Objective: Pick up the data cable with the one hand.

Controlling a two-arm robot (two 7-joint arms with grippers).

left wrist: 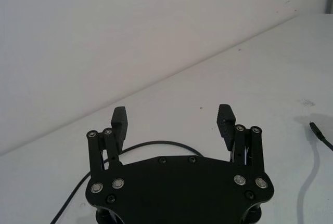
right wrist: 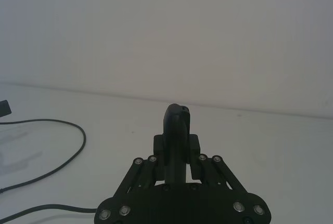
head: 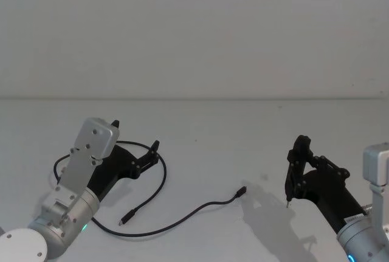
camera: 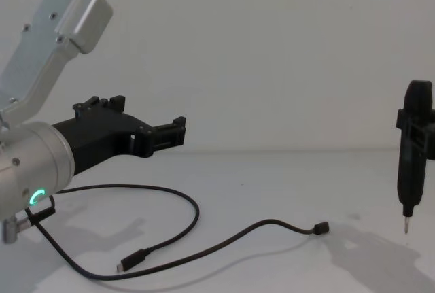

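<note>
The data cable [head: 182, 218] lies in a loose curve on the white table, with one plug [head: 125, 219] near the front and the other plug [head: 242, 191] toward the middle. My left gripper [head: 137, 135] hovers open just above the cable's left loop, touching nothing. In the left wrist view, the left gripper [left wrist: 173, 120] has its fingers spread wide, and the cable [left wrist: 156, 143] arcs under its base. From the chest, the left gripper [camera: 151, 115] is well above the cable [camera: 194, 215]. My right gripper [head: 298, 158] holds a black screwdriver-like tool upright at the right.
The white table [head: 200, 134] runs back to a plain white wall. In the right wrist view, the right gripper [right wrist: 177, 117], closed on the tool, has part of the cable [right wrist: 78, 135] far off beside it. From the chest, the right gripper [camera: 414, 136] hangs above the table.
</note>
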